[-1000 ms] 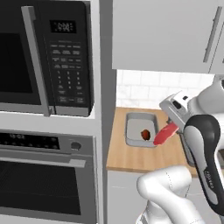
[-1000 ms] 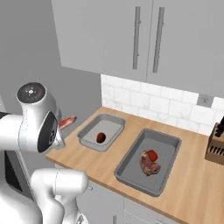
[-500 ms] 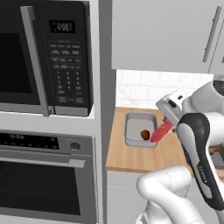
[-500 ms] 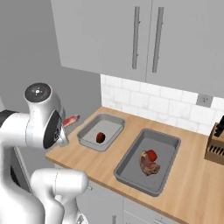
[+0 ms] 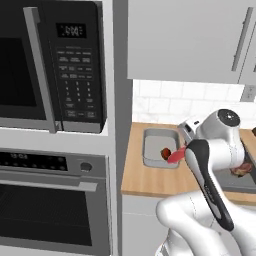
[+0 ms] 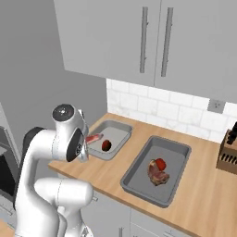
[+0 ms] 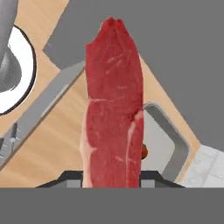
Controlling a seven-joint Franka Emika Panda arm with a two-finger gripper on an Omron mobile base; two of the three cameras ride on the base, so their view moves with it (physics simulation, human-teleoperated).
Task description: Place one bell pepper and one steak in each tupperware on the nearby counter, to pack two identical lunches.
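Observation:
My gripper (image 7: 112, 176) is shut on a raw red steak (image 7: 114, 109), which sticks out past the fingertips. The held steak (image 6: 93, 138) hangs over the near left edge of the left tupperware (image 6: 119, 129), a grey tray holding one red bell pepper (image 6: 106, 145). In the left base view the steak (image 5: 175, 156) hovers beside that pepper (image 5: 164, 152) over the tray (image 5: 156, 140). The right tupperware (image 6: 139, 178) holds a steak (image 6: 157, 175) and a bell pepper (image 6: 160, 163). Both trays lie on the tan counter (image 6: 203, 185).
A dark knife block (image 6: 228, 152) stands at the counter's right end by the white tiled wall. Grey cabinets hang overhead. A microwave (image 5: 50, 65) and an oven (image 5: 50, 200) fill the tall unit left of the counter.
The arm has swung the held steak to over the left tupperware. The trays and their contents have stayed put.

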